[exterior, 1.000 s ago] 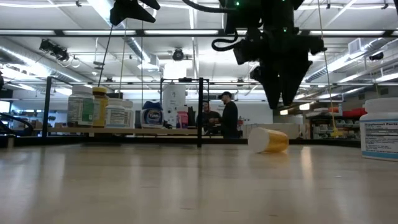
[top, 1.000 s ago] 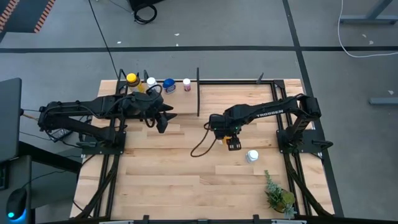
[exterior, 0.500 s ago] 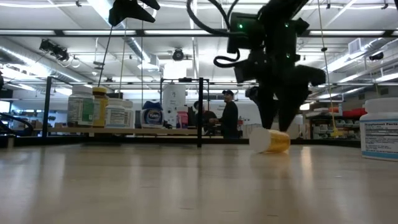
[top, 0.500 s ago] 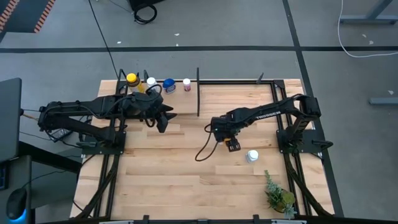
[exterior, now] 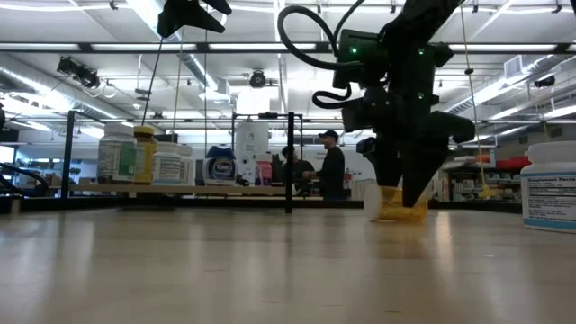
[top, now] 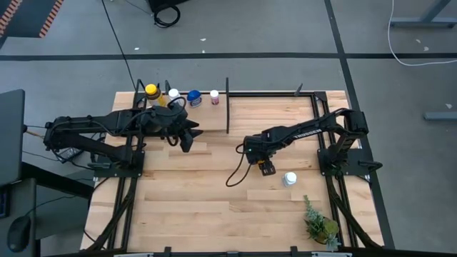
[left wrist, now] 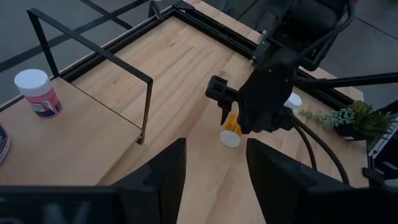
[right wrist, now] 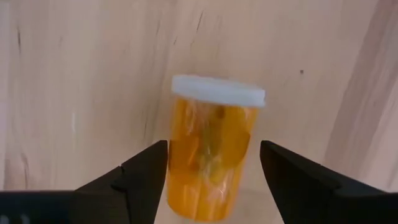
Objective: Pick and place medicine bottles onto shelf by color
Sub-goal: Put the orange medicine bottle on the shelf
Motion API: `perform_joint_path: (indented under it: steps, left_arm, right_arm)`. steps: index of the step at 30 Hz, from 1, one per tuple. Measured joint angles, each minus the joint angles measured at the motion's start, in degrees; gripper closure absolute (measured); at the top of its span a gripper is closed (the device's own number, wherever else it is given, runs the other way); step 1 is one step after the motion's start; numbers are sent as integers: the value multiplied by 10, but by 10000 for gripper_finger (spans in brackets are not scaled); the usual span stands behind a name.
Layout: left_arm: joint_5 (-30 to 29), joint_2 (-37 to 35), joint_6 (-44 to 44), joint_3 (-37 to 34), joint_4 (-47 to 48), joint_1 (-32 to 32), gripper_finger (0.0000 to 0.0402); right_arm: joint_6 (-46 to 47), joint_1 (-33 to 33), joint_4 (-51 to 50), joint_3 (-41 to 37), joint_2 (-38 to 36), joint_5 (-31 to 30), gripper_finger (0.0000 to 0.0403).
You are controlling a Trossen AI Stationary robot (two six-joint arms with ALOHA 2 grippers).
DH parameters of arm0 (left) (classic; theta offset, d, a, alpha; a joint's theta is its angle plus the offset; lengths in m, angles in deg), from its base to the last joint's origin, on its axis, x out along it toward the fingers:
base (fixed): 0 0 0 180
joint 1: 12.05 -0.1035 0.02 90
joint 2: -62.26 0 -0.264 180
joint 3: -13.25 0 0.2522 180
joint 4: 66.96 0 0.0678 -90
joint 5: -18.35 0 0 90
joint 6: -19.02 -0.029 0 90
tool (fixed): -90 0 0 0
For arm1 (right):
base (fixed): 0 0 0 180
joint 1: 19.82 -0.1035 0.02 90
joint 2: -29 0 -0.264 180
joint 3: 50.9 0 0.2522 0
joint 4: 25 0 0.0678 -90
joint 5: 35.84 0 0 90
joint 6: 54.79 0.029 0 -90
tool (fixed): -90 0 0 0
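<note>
An orange bottle with a white cap (right wrist: 214,155) lies on its side on the tabletop, right of centre; it also shows in the low view (exterior: 397,210) and in the left wrist view (left wrist: 231,128). My right gripper (top: 265,168) is open and points down over it, one finger on each side of the bottle's body (right wrist: 211,168). My left gripper (top: 191,135) is open and empty, in the air near the shelf (top: 227,107). On the shelf stand a yellow-capped amber bottle (top: 151,91), a white one (top: 173,94), a blue one (top: 194,98) and a pink one (top: 214,96).
A white bottle (top: 289,178) stands on the table just right of my right gripper, and shows large at the right of the low view (exterior: 549,184). A small green plant (top: 320,225) sits at the near right corner. The shelf's black divider post (left wrist: 147,112) stands mid-table at the far side.
My right gripper has come down from above the orange bottle, moving slightly toward the near edge, until its open fingers stand on either side of the bottle at table height. The bottle has been nudged and turned a little.
</note>
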Motion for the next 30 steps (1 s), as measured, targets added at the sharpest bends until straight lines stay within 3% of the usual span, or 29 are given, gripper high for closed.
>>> perform_joint_path:
  steps: [10,17,22,30]
  left_arm:
    - [0,0,12,0,0,0,229]
    - [0,0,12,0,0,0,230]
    - [0,0,10,0,-1,0,230]
    - [5,-12,-6,0,-19,0,229]
  right_arm:
    - [57,0,34,-21,0,0,189]
    - [83,-1,29,-11,1,-1,195]
    - [100,-1,29,36,1,-9,196]
    - [101,-1,38,181,1,-28,196]
